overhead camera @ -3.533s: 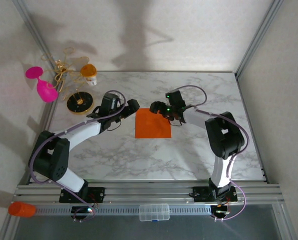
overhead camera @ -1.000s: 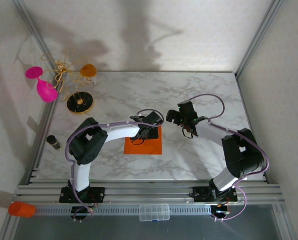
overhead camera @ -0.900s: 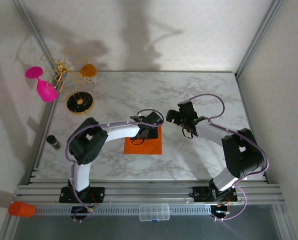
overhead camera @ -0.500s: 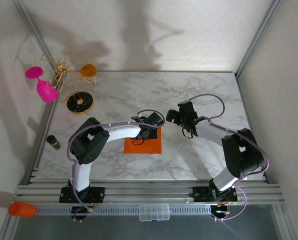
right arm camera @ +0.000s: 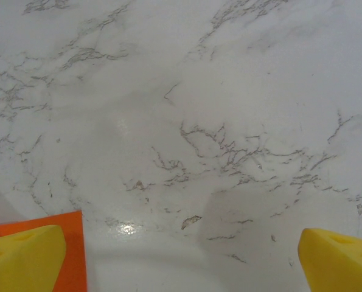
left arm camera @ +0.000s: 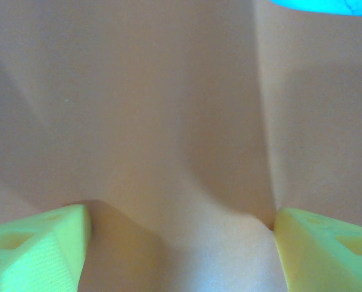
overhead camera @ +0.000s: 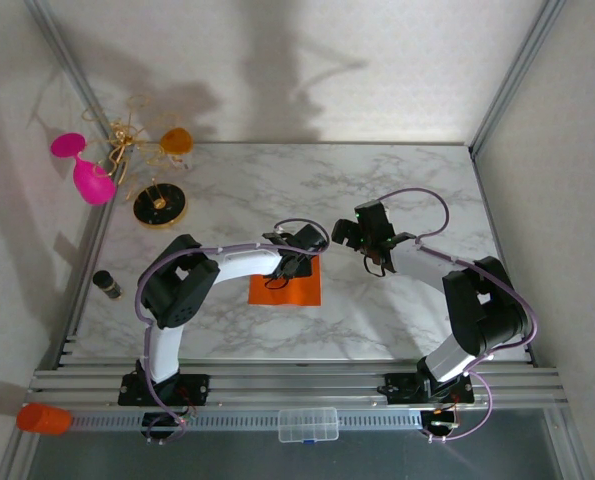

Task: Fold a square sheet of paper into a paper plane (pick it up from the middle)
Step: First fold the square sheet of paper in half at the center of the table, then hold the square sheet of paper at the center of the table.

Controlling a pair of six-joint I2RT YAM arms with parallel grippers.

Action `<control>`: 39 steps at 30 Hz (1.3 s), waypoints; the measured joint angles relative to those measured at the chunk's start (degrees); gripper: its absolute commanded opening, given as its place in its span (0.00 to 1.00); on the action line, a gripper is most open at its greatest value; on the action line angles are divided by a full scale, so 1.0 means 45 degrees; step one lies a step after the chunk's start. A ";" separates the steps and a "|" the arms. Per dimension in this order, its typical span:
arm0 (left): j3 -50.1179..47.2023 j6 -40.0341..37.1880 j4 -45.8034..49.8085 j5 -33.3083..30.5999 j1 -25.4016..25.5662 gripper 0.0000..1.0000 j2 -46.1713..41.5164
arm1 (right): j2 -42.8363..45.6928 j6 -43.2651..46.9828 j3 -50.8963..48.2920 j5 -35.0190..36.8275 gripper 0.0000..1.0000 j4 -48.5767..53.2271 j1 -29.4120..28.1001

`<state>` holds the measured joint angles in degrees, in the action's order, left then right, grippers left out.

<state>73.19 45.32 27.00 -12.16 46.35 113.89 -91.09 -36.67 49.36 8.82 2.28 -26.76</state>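
At the middle of the counter (overhead camera: 397, 180), the square sheet of paper (overhead camera: 297, 292) is lying with the left gripper (overhead camera: 289, 268) pressing on its centre, its fingers (left arm camera: 41, 243) standing partly apart and a soft hump of paper rising between them, not yet pinched. At 2 o'clock from the sheet, the right gripper (overhead camera: 365, 238) is hovering over bare marble, fingers wide and holding nothing. I am judging the risk to be pads skidding over the thin sheet, or pressing in a stray crease, from too shallow a hump.

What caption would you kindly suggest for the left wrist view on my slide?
Left end effector pressing on the square sheet of paper, which puckers between its fingers.
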 measured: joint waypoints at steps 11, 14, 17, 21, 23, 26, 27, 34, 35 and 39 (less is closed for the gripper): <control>-0.0952 -0.0107 -0.1005 0.3109 -0.1107 0.36 -0.1404 | 0.0593 -0.0243 -0.0408 0.0019 0.99 -0.0559 0.0160; -0.1360 -0.0107 -0.1705 0.4386 -0.1637 0.37 -0.2351 | 0.1078 -0.0369 -0.0738 -0.0238 0.99 -0.0957 0.0335; -0.1627 -0.0053 -0.2676 0.5479 -0.2025 0.38 -0.3181 | 0.1472 -0.0418 -0.1083 -0.0899 0.99 -0.1569 0.0573; -0.1899 0.0102 -0.4065 0.6630 -0.2186 0.39 -0.3526 | 0.1656 -0.0520 -0.1554 -0.2453 0.97 -0.2608 0.0894; -0.2161 0.0233 -0.4541 0.7009 -0.2210 0.39 -0.3487 | 0.1656 -0.0631 -0.1768 -0.3385 0.94 -0.3138 0.1015; -0.2560 0.0321 -0.4979 0.7261 -0.2278 0.38 -0.3308 | 0.1642 -0.0787 -0.1914 -0.4702 0.88 -0.3798 0.1088; -0.2681 0.0321 -0.5110 0.7300 -0.2331 0.38 -0.3186 | 0.1608 -0.0826 -0.1914 -0.5056 0.85 -0.3993 0.1083; -0.3245 0.0267 -0.5255 0.7062 -0.2657 0.35 -0.2278 | 0.0690 -0.0996 -0.1914 -0.6698 0.69 -0.4643 0.1054; -0.3245 0.0223 -0.5202 0.6931 -0.2657 0.34 -0.2191 | 0.0539 -0.0971 -0.1914 -0.6761 0.66 -0.4629 0.1035; -0.3293 0.0126 -0.5173 0.6484 -0.2657 0.33 -0.2079 | 0.0005 -0.0695 -0.1880 -0.6892 0.58 -0.4362 0.0782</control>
<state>58.37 45.89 3.73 17.02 34.39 104.53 -91.07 -39.79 40.91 -22.20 -17.34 -23.24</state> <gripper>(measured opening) 0.338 0.615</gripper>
